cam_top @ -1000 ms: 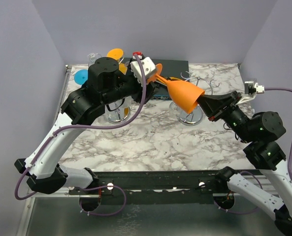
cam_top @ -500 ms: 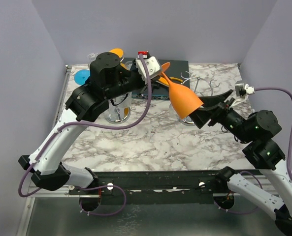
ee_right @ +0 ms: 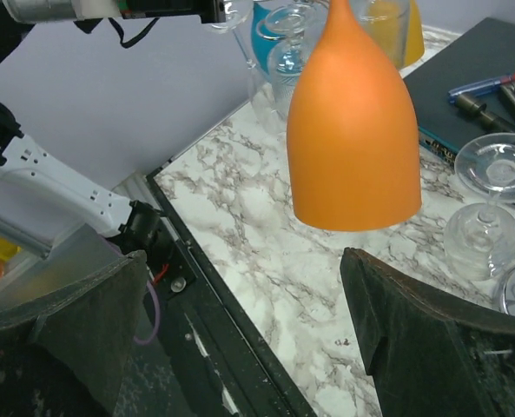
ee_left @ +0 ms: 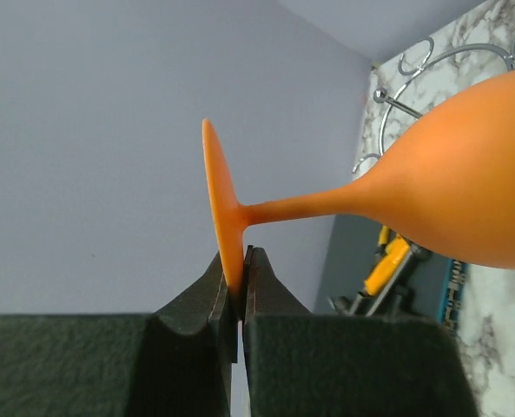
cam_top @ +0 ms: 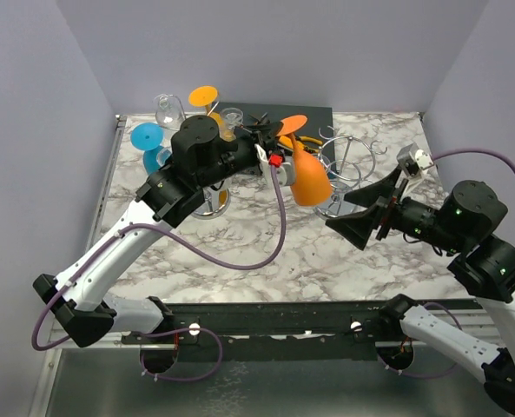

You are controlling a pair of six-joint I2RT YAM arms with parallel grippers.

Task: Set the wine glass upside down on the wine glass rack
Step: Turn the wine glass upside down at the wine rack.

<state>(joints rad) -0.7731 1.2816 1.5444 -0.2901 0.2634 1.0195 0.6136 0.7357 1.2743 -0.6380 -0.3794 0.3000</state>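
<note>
Far left, a blue glass sits behind the left arm. The left end effector is clamped on the foot rim of the wine glass. The glass is matte orange and held in the air foot up, just left of the chrome wine glass rack. The right end effector is spread wide beside the bowl and holds nothing. The right wrist view shows a clear glass on the marble counter.

Bare table is seen between the right fingers. Ahead of them, passage is blocked by the orange wine glass and clear glasses.
</note>
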